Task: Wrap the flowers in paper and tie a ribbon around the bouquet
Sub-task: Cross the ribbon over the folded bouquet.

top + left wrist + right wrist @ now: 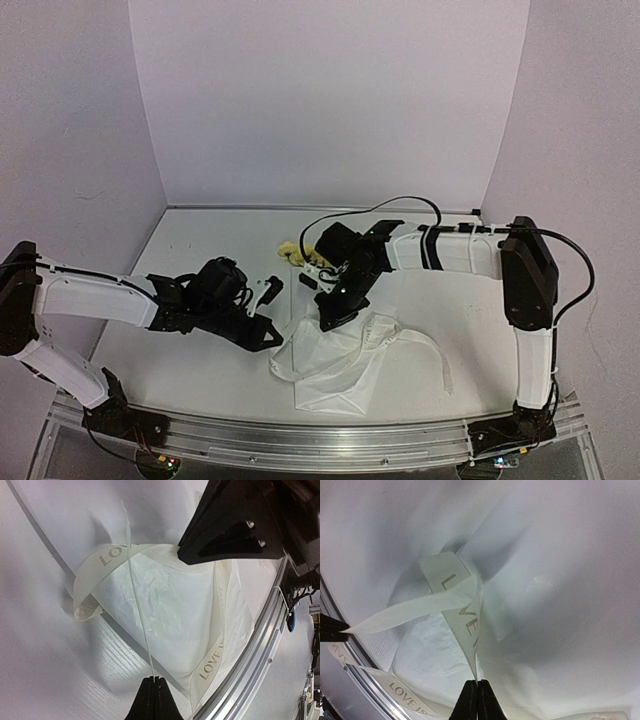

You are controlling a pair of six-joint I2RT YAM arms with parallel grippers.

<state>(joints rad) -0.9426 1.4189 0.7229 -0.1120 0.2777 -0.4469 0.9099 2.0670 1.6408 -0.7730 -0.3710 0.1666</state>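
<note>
The left gripper (152, 700) has its two black fingers pressed together on a long, thin cream ribbon (462, 615) with dark letters. From its own camera the ribbon shows edge-on, like a thin line going up from the fingertips. The right gripper (477, 700) is pressed shut too, and it pinches another part of the same ribbon, just under the word printed on it. Between the two grippers the ribbon makes a loop and crosses over itself above the big, thin, crinkly white paper (170, 610). The paper lies bunched up on the white table (200, 240), close to the silver metal rail (300, 445) at the near edge. The small pale yellow flowers (291, 250) peek out farther back, beside the right arm. The arm hides their stems, so it is not clear if they reach into the paper.
</note>
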